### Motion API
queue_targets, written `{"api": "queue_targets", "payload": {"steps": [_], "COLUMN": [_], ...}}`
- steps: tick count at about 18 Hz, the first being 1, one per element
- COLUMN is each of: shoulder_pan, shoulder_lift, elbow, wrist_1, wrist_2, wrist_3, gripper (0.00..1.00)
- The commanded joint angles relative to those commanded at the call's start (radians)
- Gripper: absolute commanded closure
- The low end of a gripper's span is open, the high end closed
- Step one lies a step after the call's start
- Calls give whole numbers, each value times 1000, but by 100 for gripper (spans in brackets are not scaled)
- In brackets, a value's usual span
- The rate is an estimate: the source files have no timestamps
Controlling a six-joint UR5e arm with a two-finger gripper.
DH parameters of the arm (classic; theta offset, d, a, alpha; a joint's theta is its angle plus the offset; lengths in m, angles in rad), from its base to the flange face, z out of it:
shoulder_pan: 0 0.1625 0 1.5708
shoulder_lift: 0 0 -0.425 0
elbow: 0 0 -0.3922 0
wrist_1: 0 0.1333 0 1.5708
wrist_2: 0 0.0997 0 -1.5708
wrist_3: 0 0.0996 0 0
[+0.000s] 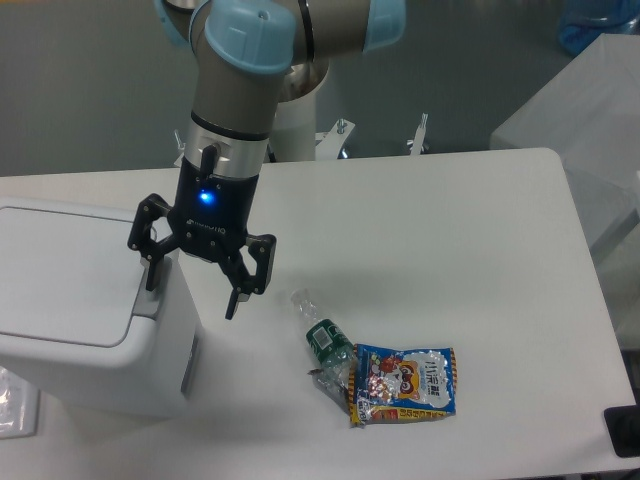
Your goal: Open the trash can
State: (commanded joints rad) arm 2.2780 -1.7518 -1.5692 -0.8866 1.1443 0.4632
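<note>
The trash can (90, 370) is a large white boxy bin at the table's left edge. Its flat white lid (60, 270) lies shut. My gripper (192, 288) points down with its fingers spread open and holds nothing. It hovers over the can's right edge. The left fingertip (150, 278) is above the strip between the lid and the can's right rim. The right fingertip (231, 306) hangs beyond the can's right wall, over the table. I cannot tell whether the left finger touches the can.
A crushed clear plastic bottle with a green label (326, 340) lies on the white table (430, 250) right of the gripper. A blue snack packet (405, 383) lies beside it. A dark object (625, 432) sits at the table's front right corner.
</note>
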Motion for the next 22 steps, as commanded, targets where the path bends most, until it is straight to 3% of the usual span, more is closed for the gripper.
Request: {"api": "queue_targets", "payload": {"steps": [22], "shoulder_pan": [0], "shoulder_lift": [-3], "elbow": [-14], "wrist_1": [5], "wrist_2": [2], "wrist_3": [2], "gripper": [0]}}
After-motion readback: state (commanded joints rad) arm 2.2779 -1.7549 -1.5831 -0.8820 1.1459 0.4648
